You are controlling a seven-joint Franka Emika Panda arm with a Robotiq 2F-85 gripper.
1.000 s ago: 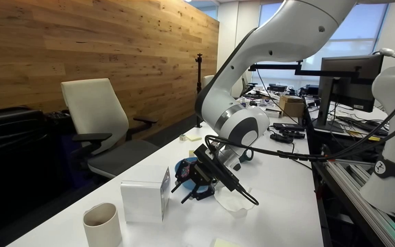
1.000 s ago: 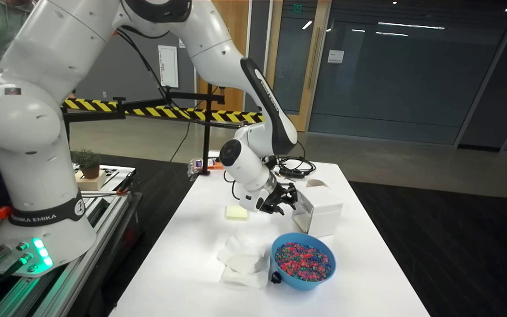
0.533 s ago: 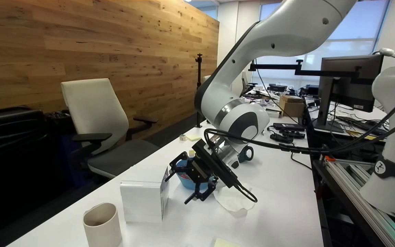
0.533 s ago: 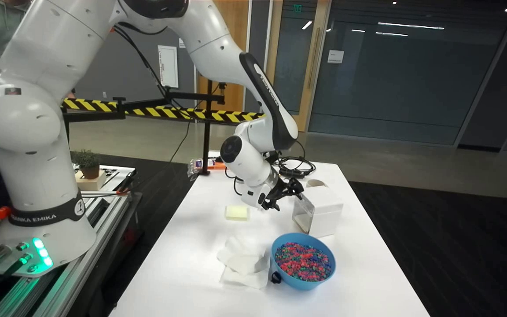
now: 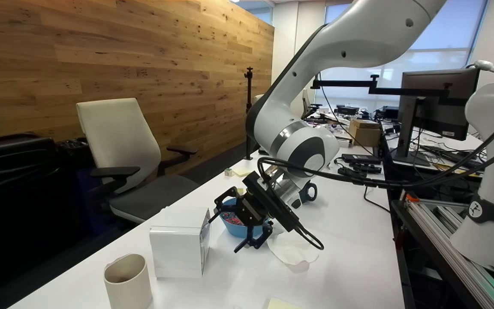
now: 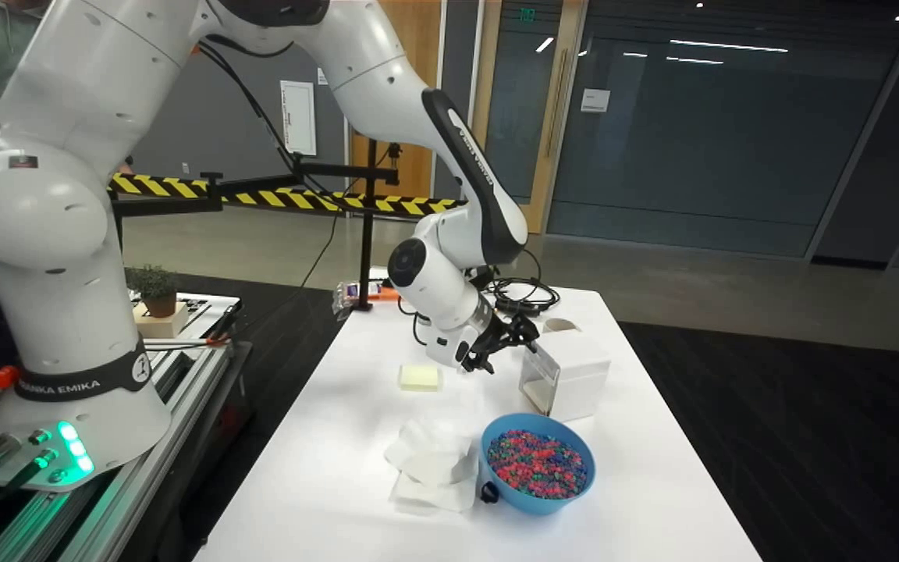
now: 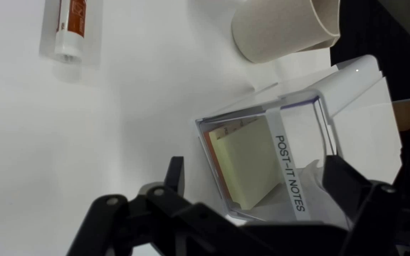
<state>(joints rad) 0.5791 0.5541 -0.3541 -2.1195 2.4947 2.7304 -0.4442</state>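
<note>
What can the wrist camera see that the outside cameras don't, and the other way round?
Only the wrist view: readable lettering on the POST-IT NOTES label.

Only the exterior views: the blue bowl of colored beads and the long white arm.

Shared by all: the white box, the beige cup and the black gripper, its jaws spread open.

An office with a robotics lab setup is indicated by the pale-backed chair (image 5: 120,137), the monitor (image 5: 438,103), the glass wall (image 6: 715,140), the hazard-striped tape (image 6: 418,207) and the robot arm (image 6: 387,101).
</note>
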